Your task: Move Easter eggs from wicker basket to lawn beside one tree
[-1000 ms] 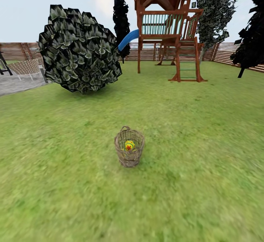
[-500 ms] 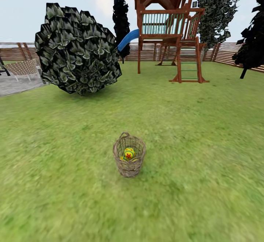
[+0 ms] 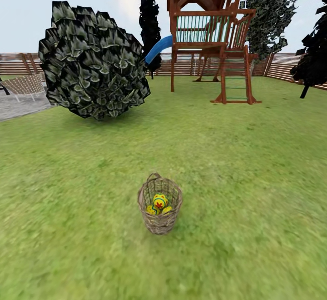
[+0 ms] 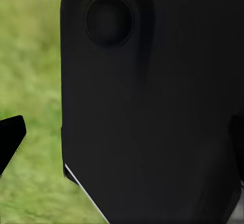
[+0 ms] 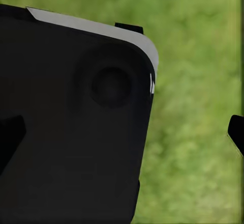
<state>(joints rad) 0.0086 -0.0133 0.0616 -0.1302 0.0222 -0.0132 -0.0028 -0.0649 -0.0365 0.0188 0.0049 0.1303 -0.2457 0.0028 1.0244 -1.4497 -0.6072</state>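
Each wrist view gives a smooth black casing over blurred grass; whether either hand is spread or pressed together cannot be told. The round brown open-weave twig basket (image 3: pixel 160 204) stands on the mottled green lawn (image 3: pixel 254 177), holding yellow patterned eggs (image 3: pixel 160 201).

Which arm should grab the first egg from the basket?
Neither has a clear edge yet. The wicker basket stands on the lawn almost dead centre ahead, with the Easter eggs inside. Right, perhaps, but that is a guess.
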